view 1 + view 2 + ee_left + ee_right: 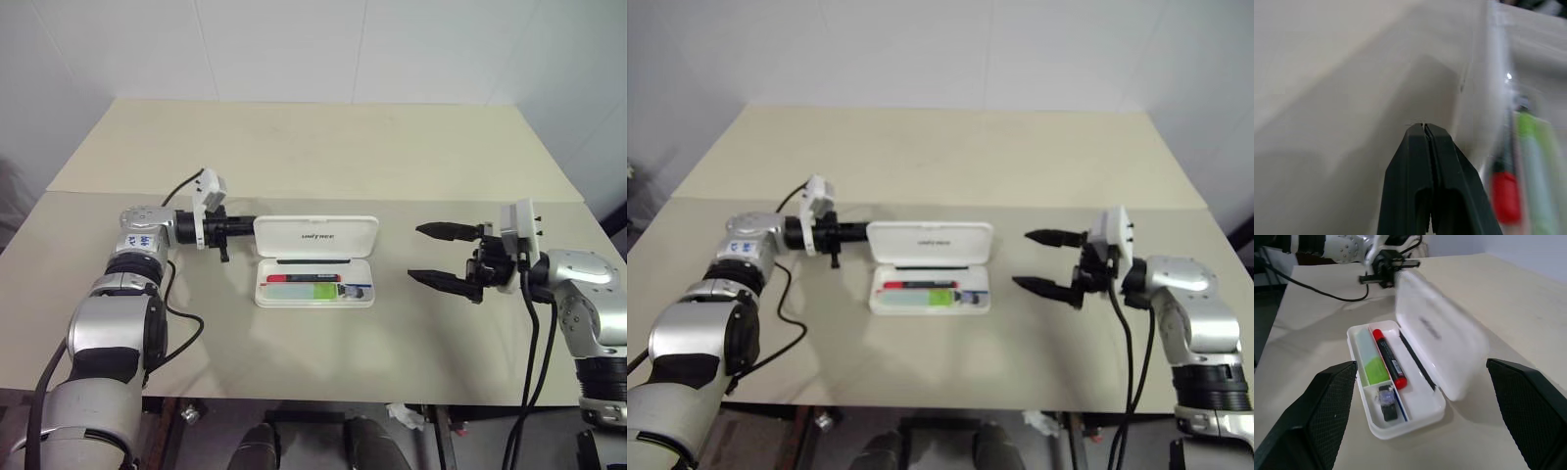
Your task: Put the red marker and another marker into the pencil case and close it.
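Both markers already lie in the tray of the pencil case (314, 291): the red marker (1389, 358) and the green-capped marker (1371, 361) sit side by side, so the step left is, in my judgement, closing the lid. The case rests mid-table with its lid standing up along the 12 o'clock edge of the tray. At the lid's 9 o'clock end is the left gripper (231, 231), fingers pressed fully together and holding nothing, its tip at the back of the lid's corner. At 3 o'clock, well apart from the case, hangs the right gripper (439, 256), spread wide and empty.

To close it well, the shut left fingers should push the lid from behind, high up near its free edge, tipping it toward 6 o'clock. A low push near the hinge would likely slide the whole case. The spread right gripper could steady the tray.
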Tool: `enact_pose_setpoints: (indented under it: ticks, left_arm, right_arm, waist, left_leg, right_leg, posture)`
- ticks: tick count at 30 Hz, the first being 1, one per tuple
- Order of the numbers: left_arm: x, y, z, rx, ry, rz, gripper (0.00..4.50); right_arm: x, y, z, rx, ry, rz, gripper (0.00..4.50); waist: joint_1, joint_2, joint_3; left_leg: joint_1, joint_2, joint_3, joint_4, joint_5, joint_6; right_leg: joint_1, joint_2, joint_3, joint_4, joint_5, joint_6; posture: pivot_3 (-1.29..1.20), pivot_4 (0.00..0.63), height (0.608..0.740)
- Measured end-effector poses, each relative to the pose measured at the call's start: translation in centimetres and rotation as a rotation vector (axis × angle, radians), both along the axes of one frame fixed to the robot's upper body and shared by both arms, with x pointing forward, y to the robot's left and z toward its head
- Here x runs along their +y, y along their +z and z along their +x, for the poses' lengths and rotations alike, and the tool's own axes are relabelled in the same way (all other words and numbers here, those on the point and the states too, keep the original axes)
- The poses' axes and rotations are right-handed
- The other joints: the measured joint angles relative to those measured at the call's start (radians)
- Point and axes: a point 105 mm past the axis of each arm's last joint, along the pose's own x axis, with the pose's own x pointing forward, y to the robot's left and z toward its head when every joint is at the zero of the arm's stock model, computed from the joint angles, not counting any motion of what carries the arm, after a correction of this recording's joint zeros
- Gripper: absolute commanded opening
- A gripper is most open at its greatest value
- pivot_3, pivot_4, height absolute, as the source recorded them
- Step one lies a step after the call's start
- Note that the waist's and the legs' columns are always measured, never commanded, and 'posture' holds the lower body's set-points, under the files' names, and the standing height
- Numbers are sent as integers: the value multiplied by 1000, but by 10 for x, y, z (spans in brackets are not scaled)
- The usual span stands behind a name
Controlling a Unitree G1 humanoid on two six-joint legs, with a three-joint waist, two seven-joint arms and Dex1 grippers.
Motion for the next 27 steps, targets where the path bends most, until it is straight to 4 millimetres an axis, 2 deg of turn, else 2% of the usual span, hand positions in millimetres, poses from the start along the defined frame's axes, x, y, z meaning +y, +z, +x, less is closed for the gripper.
enact_pose_setpoints:
  ticks: [5,12,17,27]
  left_arm:
    - [-5,-4,-4,3,-52,45,38]
    - [-35,-6,-10,-115,-220,183,38]
    - [-49,-31,-26,-178,-368,288,38]
    - [-54,-33,-31,-341,-501,421,38]
  right_arm:
    - [0,1,-1,0,-11,12,4500]
    - [-5,-3,-3,18,-7,20,4500]
    - [-6,-2,1,11,-16,21,4500]
    - [0,-5,1,8,18,-2,4500]
  waist:
    - [2,0,0]
    - [14,-1,0]
    - [12,-1,0]
    - [13,0,0]
  left_leg:
    - [0,0,0,2,0,0]
    - [-1,0,-1,3,0,0]
    - [0,0,-1,3,0,0]
    - [11,0,-1,3,-1,2]
  right_leg:
    - [1,0,0,1,0,1]
    - [1,0,0,0,1,1]
    - [1,0,1,1,1,1]
    - [16,0,1,-6,1,2]
  posture:
    - [0,150,740]
    - [0,150,740]
    - [0,150,740]
    - [0,150,740]
